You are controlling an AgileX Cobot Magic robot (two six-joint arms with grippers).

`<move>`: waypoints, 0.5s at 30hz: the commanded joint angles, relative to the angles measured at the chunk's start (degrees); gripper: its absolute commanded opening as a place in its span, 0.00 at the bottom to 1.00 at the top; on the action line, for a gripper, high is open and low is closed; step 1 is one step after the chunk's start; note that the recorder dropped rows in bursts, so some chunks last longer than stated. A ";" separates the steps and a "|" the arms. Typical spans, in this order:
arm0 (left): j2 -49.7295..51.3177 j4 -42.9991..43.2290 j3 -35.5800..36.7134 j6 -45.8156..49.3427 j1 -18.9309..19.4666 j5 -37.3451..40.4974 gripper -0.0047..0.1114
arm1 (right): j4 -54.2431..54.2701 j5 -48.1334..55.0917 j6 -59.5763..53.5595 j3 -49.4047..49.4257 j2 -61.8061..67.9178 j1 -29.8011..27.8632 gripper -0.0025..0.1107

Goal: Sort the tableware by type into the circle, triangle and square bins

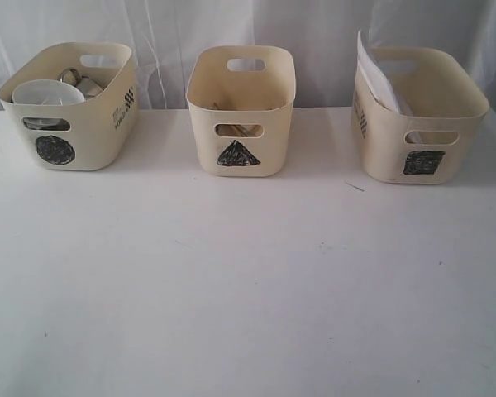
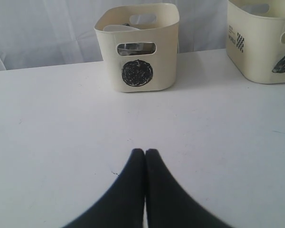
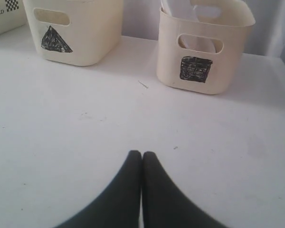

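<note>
tableware (image 1: pixel 76 80) is seen inside the bins: white bowl (image 1: pixel 45 93) in the circle bin (image 1: pixel 91 136), plate (image 1: pixel 374 73) in the square bin (image 1: pixel 459 136). left gripper (image 2: pixel 145 153) and right gripper (image 3: pixel 141 155) are closed, empty; sorting is judged done, no further pick needed.

A plain white counter (image 1: pixel 248 289) fills the view, matte and faintly scuffed. Along its twelve o'clock edge hangs a pale, softly pleated curtain (image 1: pixel 174 33). A thin dark scratch (image 1: pixel 354 186) lies on the counter toward two o'clock from its middle.
</note>
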 commanded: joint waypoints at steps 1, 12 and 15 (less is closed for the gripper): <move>-0.24 -0.71 0.17 -0.15 -0.37 0.02 0.04 | 2.27 -3.47 -5.83 0.31 -0.31 0.19 0.02; -0.24 -0.71 0.17 -0.15 -0.37 0.02 0.04 | 22.84 -3.98 -35.18 0.31 -0.31 0.19 0.02; -0.24 -0.71 0.17 -0.15 -0.37 0.02 0.04 | 25.12 -3.98 -40.34 0.31 -0.31 0.19 0.02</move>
